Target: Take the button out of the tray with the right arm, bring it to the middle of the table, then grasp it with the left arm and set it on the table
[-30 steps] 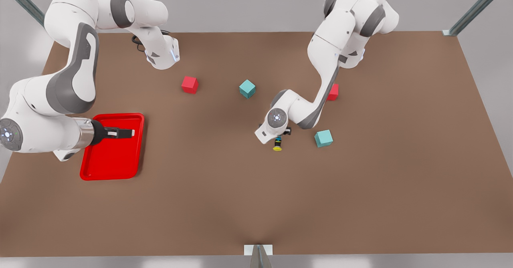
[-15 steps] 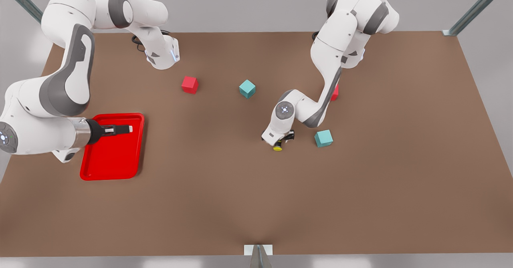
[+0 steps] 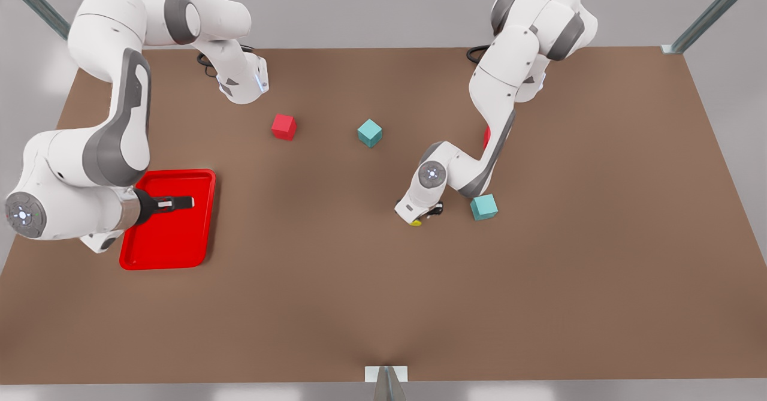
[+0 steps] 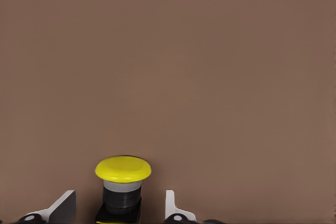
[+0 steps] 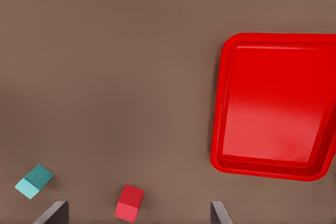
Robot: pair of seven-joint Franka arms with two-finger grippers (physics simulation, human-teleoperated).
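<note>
The button [image 3: 414, 222], yellow cap on a black base, sits near the middle of the table [image 3: 359, 299]. My left gripper [image 3: 428, 211] hangs low over it. In the left wrist view the button [image 4: 123, 169] lies between the two fingers of the left gripper [image 4: 118, 205], with a gap on each side, so this gripper is open. The red tray [image 3: 168, 264] lies at the front view's left. My right gripper [image 3: 189, 201] hovers over the tray, open with nothing in it. In the right wrist view the right gripper [image 5: 139, 211] has its fingertips wide apart, and the tray [image 5: 218, 103] holds nothing.
A red cube [image 3: 283, 126] and a teal cube [image 3: 370, 132] sit toward the back. Another teal cube [image 3: 483, 207] stands close beside the left arm's wrist. A second red cube [image 3: 486, 138] is mostly hidden behind that arm. The right wrist view shows a teal cube [image 5: 34, 180] and a red cube [image 5: 129, 203].
The left wrist has sunk lower over the button and shifted a little to the front view's right; the button stayed put. The right gripper drew back slightly over the tray.
</note>
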